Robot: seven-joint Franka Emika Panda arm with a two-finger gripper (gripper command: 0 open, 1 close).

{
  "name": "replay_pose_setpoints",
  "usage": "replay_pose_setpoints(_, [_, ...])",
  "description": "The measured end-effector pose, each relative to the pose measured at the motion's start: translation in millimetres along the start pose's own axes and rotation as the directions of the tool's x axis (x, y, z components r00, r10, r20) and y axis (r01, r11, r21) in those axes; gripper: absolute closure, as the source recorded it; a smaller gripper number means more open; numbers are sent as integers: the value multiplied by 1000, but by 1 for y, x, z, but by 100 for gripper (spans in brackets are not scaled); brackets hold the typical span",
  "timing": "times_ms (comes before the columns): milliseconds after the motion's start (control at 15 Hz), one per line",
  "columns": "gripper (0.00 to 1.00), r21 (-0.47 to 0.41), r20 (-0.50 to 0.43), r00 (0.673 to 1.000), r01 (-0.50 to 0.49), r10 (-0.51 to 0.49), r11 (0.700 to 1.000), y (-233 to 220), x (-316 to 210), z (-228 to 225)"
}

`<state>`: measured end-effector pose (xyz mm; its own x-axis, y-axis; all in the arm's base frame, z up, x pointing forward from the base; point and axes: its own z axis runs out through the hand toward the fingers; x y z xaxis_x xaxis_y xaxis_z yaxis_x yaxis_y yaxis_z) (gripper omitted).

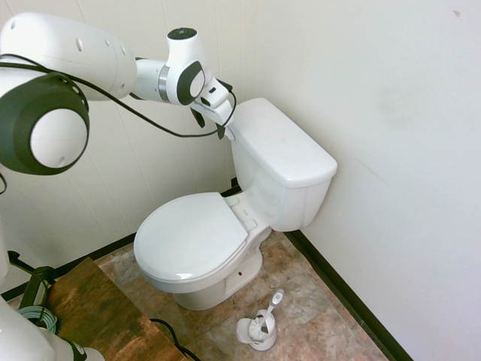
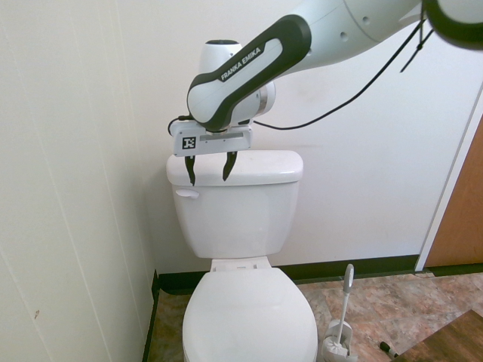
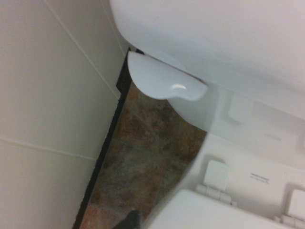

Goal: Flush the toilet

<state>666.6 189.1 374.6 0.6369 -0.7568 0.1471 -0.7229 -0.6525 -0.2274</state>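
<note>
The white toilet point(image 1: 282, 162) stands in a corner with its oval seat lid point(image 1: 192, 237) down and its boxy tank point(image 2: 234, 207) against the wall. A small white flush lever point(image 2: 186, 193) sits on the tank's front near the side wall, and shows close up in the wrist view point(image 3: 164, 81). My gripper point(image 2: 209, 170) hangs open at the lever end of the tank lid, its dark fingers point(image 2: 191, 170) pointing down just above the lever, holding nothing. In the first exterior view the gripper point(image 1: 210, 124) sits at the tank's upper corner.
A side wall point(image 2: 75, 188) runs close beside the lever end of the tank. A white toilet brush in its holder point(image 1: 259, 327) stands on the tiled floor beside the bowl. A brown wooden board point(image 1: 98, 308) lies in front, and a wooden door point(image 2: 460, 219) is opposite.
</note>
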Motion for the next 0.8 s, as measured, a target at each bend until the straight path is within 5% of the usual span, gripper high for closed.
replay_pose_setpoints(67, [100, 10, -6, 1000, -4, 4, 1000, -10, 0, 8])
replay_pose_setpoints(800, [100, 60, -60, 997, -53, 57, 997, -58, 13, 48])
